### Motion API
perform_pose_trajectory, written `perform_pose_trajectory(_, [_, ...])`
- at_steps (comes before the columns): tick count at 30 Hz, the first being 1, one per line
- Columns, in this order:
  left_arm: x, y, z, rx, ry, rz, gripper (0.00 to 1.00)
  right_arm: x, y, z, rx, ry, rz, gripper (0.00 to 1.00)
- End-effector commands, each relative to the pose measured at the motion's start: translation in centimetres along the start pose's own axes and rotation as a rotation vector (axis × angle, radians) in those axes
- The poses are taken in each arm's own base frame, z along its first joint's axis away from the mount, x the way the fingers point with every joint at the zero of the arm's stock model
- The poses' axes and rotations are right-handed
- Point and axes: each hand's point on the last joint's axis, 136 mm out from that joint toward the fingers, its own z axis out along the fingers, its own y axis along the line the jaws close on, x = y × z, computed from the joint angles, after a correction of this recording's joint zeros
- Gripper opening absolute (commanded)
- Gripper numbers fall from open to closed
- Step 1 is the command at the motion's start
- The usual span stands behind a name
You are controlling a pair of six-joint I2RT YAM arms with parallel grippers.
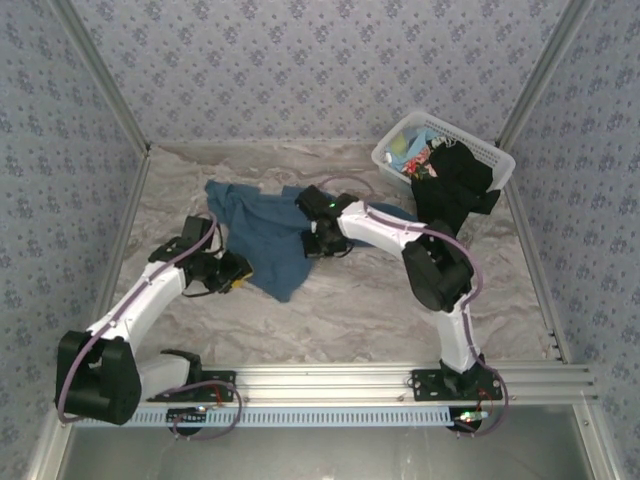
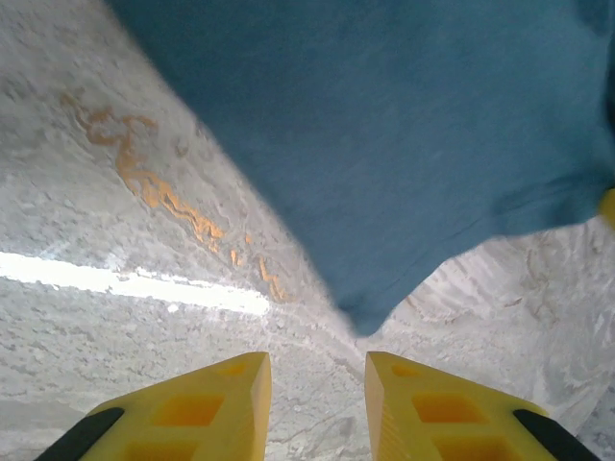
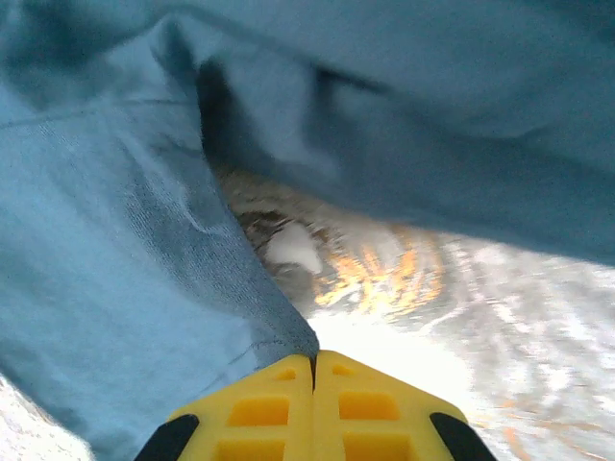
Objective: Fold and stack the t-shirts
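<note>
My left gripper (image 2: 317, 375) hangs low, its fingers parted. My right arm bends inward at the elbow, the right gripper (image 3: 313, 363) pinched tight.

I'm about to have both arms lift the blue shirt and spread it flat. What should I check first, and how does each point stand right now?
1. Right gripper closed on the blue t-shirt: ok. The hem runs right into the shut tips and looks pinched.
2. Left gripper holding cloth: not ok. The jaws are apart with nothing between them, and the shirt's corner lies just ahead of the tips.
3. Shirt lying flat: not ok. It is crumpled and folded over itself.
4. Black t-shirt free of the blue one: cannot tell. It hangs over the basket rim, and the right arm covers the spot where the two come close.
</note>
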Motion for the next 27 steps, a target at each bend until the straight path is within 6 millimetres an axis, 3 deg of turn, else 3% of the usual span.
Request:
perform_pose_trajectory(1, [1.1, -1.1, 1.2, 0.007, 0.058, 0.023, 0.3, 0.4, -1.5, -0.4, 0.003, 0.045, 0.05, 0.0])
perform_pose_trajectory(5, [2.9, -2.1, 3.3, -0.04, 0.14, 0.063, 0.28, 0.5, -2.5, 1.1, -0.018, 0.113, 0.079, 0.0])
perform_pose_trajectory(9, [4.4, -4.1, 4.9, -0.095, 0.173, 0.159, 0.37, 0.9, -3.3, 1.9, -0.024, 0.167, 0.102, 0.0])
perform_pose_trajectory(10, [4.6, -4.7, 5.2, -0.104, 0.17, 0.186, 0.38, 0.9, -3.7, 1.9, -0.016, 0.169, 0.108, 0.03])
perform_pose_trajectory(11, [4.6, -5.4, 5.5, -0.114, 0.16, 0.209, 0.4, 0.9, -4.3, 1.7, -0.004, 0.167, 0.116, 0.13])
perform_pose_trajectory(13, [5.0, -6.8, 6.3, -0.133, 0.154, 0.27, 0.41, 0.6, -5.4, 0.8, 0.029, 0.142, 0.127, 0.31])
perform_pose_trajectory(15, [5.3, -7.6, 7.1, -0.203, 0.14, 0.352, 0.42, 0.1, -6.9, -0.7, 0.061, 0.092, 0.14, 0.4])
perform_pose_trajectory(21, [6.7, -6.2, 9.2, -0.424, 0.154, 0.511, 0.44, -0.7, -11.1, -5.8, 0.081, -0.038, 0.21, 0.46])
perform_pose_trajectory(27, [7.4, -5.0, 8.9, -0.561, 0.116, 0.579, 0.49, -0.2, -13.6, -8.6, 0.067, -0.085, 0.262, 0.48])
